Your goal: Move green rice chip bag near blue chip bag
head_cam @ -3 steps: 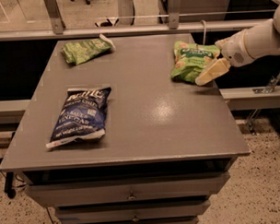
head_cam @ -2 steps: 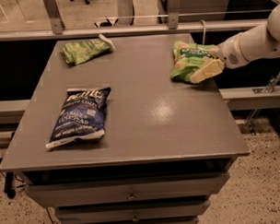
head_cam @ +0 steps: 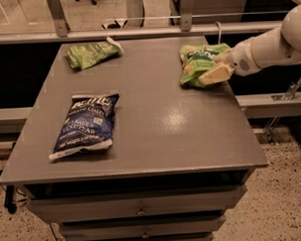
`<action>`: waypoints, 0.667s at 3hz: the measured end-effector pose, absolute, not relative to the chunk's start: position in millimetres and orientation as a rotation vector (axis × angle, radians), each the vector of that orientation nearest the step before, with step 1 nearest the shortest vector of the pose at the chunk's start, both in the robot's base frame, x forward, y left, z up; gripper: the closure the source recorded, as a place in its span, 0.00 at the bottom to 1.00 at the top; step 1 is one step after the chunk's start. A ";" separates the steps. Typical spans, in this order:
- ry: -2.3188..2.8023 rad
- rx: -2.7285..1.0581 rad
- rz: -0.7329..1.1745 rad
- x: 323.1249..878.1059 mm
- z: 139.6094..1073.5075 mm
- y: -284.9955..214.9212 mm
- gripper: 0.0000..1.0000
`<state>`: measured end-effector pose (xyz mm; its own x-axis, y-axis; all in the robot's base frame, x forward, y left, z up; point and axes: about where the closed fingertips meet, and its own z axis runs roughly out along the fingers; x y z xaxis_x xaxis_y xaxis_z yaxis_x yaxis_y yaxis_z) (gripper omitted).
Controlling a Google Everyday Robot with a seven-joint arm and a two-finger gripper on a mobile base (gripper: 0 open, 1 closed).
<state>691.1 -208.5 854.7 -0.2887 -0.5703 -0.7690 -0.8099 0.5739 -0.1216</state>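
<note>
The green rice chip bag [head_cam: 194, 63] lies at the table's far right, puffy, with its dark green logo patch facing up. My gripper [head_cam: 219, 64] reaches in from the right and is at the bag's right edge, open, with one pale finger [head_cam: 214, 74] lying over the bag's near right corner and the other by its far side. The blue chip bag [head_cam: 86, 123] lies flat on the left half of the table, well apart from the green rice chip bag.
A smaller, flatter green bag with a white corner [head_cam: 91, 53] lies at the far left corner. The grey table [head_cam: 160, 122] has drawers below its front edge. A metal rail [head_cam: 137, 31] runs behind the table.
My gripper has moved a little left and further onto the green rice chip bag's right edge. That bag has shifted slightly left; the other bags have not moved.
</note>
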 end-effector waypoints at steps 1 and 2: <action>1.921 -1.163 0.398 673.9 874.1 -187.1 0.87; 1.777 -1.269 0.482 644.4 903.4 -146.1 1.00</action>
<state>644.4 -146.1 903.4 -0.0963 -0.5596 -0.8231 -0.8988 0.4042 -0.1697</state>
